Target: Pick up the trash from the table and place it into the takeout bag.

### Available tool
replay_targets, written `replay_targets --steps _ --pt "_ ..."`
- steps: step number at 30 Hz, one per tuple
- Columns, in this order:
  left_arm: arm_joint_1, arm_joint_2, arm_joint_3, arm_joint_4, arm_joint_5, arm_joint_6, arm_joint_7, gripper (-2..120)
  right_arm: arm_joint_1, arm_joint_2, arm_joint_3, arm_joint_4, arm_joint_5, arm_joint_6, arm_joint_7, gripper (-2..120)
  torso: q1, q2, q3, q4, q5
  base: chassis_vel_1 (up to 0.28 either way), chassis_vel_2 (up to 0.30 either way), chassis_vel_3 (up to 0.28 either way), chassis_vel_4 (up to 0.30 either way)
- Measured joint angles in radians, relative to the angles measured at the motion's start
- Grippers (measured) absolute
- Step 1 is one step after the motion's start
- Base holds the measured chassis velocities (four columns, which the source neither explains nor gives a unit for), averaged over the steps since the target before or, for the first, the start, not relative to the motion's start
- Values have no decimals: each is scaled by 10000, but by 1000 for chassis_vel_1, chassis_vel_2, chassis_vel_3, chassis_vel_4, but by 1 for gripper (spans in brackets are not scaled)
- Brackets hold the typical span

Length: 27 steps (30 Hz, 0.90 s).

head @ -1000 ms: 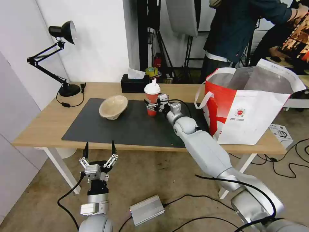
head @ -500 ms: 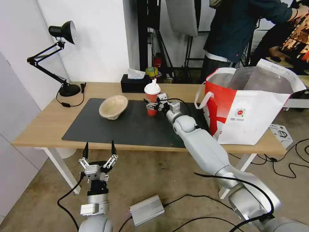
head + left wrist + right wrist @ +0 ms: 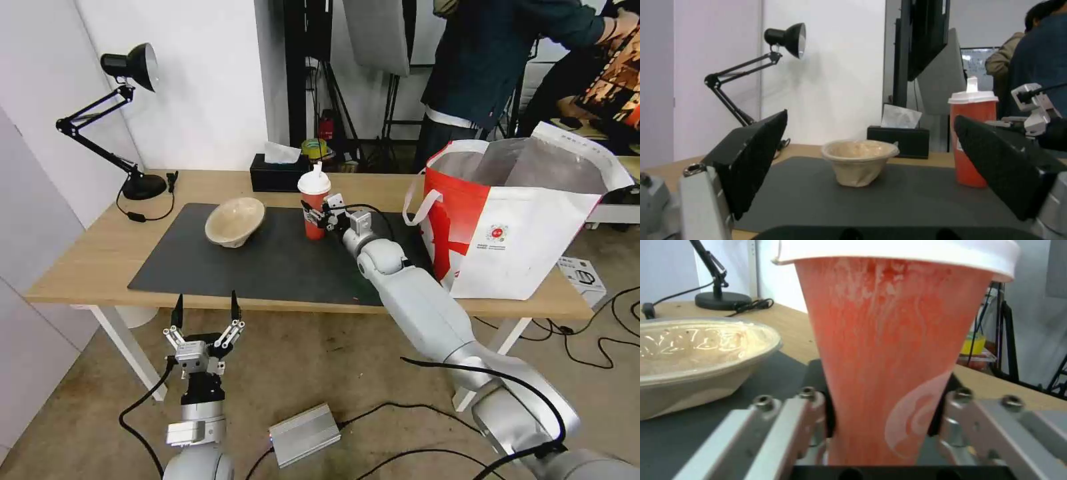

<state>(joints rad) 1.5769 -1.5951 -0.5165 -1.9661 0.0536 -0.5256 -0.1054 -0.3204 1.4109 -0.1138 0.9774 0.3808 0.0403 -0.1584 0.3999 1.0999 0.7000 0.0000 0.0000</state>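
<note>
The red drink cup (image 3: 315,207) with a white lid stands upright on the dark grey mat (image 3: 267,267) of the table (image 3: 87,260). My right gripper (image 3: 316,219) is shut on the cup's middle. In the right wrist view, the right gripper (image 3: 882,413) has its pads pressed against both sides of the cup (image 3: 889,340). The shallow beige pulp bowl (image 3: 235,220) sits on the mat left of the cup. The takeout bag (image 3: 527,233) stands open at the table's right end. My left gripper (image 3: 203,313) hangs open in front of the table's front edge, holding nothing.
A black tissue box (image 3: 277,175) sits behind the cup at the table's back edge. A black desk lamp (image 3: 127,127) stands at the back left corner. A person stands behind the bag. A silver box (image 3: 305,433) and cables lie on the floor.
My right gripper's fingers have drawn in from either side of the cup and now clamp it. The left arm has not moved.
</note>
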Motion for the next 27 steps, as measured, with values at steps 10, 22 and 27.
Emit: replay_targets --steps 10,22,27 --pt "-24 0 -1 19 0 -1 0 100 -22 -11 -8 55 -5 7 -7 4 0 1 0 0 1 0 0 0 0" --pt "-44 0 8 38 -4 0 -1 100 -146 -188 -3 433 -5 7 30 3 1 1 0 0 0 0 0 0 0" --pt "-41 1 13 31 -7 0 -1 100 -242 -301 3 817 6 -51 76 3 0 0 0 0 1 0 0 0 0"
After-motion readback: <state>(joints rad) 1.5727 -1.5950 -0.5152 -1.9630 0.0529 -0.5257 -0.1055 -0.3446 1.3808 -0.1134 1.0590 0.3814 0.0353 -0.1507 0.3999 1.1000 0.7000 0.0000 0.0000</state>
